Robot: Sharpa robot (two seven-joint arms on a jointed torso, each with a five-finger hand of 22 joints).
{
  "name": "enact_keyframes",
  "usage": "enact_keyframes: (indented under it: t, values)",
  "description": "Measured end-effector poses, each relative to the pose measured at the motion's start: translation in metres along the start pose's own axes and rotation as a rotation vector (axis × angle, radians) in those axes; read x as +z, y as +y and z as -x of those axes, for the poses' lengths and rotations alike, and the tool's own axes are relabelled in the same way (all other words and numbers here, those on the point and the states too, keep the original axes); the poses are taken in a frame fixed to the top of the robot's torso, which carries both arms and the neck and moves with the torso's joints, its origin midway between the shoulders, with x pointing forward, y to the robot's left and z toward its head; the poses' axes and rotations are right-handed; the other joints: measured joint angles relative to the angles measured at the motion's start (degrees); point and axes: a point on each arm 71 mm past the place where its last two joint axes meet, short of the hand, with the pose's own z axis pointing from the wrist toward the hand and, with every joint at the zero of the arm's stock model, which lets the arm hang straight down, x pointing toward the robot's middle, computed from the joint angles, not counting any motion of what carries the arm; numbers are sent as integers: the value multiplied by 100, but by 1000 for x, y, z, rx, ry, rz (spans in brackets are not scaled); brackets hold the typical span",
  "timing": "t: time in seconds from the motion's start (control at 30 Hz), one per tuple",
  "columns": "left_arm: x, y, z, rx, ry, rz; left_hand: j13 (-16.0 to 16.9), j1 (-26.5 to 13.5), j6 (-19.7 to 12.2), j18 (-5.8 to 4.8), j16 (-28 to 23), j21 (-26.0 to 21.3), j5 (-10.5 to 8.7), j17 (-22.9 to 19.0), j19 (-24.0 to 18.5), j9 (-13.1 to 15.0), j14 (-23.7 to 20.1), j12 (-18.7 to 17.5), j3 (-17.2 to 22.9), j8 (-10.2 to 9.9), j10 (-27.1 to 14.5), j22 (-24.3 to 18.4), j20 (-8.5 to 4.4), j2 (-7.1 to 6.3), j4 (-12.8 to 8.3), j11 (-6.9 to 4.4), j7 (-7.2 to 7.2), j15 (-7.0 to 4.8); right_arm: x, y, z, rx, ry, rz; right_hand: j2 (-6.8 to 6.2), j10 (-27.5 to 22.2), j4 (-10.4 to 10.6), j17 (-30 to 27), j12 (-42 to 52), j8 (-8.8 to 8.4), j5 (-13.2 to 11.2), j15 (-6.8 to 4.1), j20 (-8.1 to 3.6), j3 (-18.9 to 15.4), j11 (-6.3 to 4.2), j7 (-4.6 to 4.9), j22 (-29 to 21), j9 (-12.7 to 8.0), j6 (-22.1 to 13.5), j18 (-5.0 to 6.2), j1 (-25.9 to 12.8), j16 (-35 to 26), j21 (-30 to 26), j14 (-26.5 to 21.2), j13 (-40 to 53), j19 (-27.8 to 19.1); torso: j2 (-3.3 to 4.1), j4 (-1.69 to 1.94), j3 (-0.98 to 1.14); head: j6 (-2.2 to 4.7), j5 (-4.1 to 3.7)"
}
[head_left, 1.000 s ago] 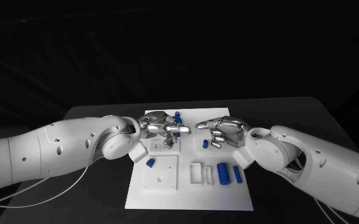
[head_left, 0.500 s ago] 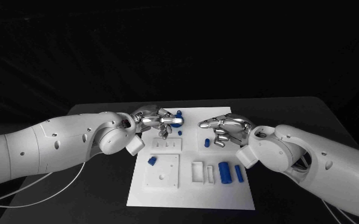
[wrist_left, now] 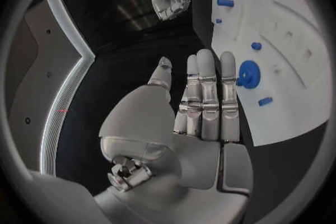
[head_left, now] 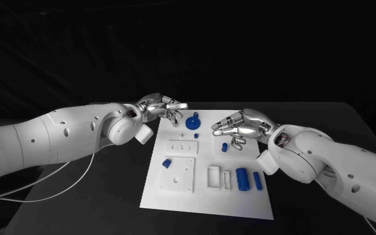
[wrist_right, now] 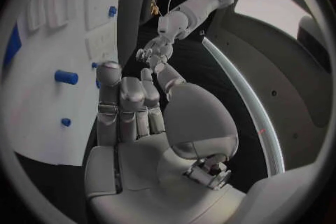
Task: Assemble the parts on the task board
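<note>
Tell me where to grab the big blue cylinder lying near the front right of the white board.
Pinch the large blue cylinder across its round sides at mid-length, from above. It lies flat, a smaller blue peg close alongside, so probably keep the fingers narrow.

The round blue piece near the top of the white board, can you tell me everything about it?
The round blue piece looks like a small plastic disc with a raised hub in its middle. It lies flat on the task board, near its far edge. A tiny blue part sits apart just in front. The left hand hovers beside it, not touching it.
</note>
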Motion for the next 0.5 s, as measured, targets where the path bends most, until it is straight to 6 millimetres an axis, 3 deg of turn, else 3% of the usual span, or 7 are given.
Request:
enact_keyframes:
  t: [0.07, 0.23, 0.37, 0.5]
  values:
    - [1, -4, 6, -8, -27, -11, -29, 0, -31, 0, -129, -105, 0, -52, 35, 0, 40, -191, 0, 0, -183, -94, 35, 0, 0, 65, 31, 40, 6, 11, -3, -88, 1, 45, -35, 0, -39, -15, -16, 0, 34, 3, 1, -39, 0, 0, 0, -12, 0, -1, 35, -22, -22, -3, -19, 1, -3, 0, 0, -25, 68]
    - [5, -15, 22, -27, -105, -45, -34, 0, -63, 0, -222, -199, 33, -52, 97, 0, 70, -233, 0, 0, -481, -205, 96, 0, 0, 154, 62, 71, 28, 37, -18, -335, 20, 150, -79, 0, -63, -28, -18, 0, 67, 3, 1, -63, 0, -2, 0, -23, -61, -1, 79, -22, -22, -3, -32, 1, -21, 3, -4, -83, 236]
    - [7, -22, 30, -35, -151, -68, -34, 0, -62, 0, -224, -199, 33, -41, 97, 2, 71, -233, 0, 0, -482, -218, 96, 0, 0, 155, 62, 71, 43, 45, -33, -491, 57, 189, -139, -36, -79, -45, -18, 0, 67, 3, 1, -78, -35, -45, 0, -23, -124, 0, 139, -22, -42, -3, -54, 1, -30, 15, -13, -96, 313]
    - [8, -26, 37, -46, -204, -89, -34, 26, -63, 0, -247, -221, 40, -38, 96, 7, 70, -233, 0, 0, -482, -230, 96, -26, 0, 155, 62, 71, 59, 51, -51, -661, 99, 225, -139, -50, -70, -57, -18, 0, 67, -20, -1, -117, -56, -74, 0, -23, -164, 0, 139, -22, -58, -23, -76, 0, -33, 27, -30, -86, 341]
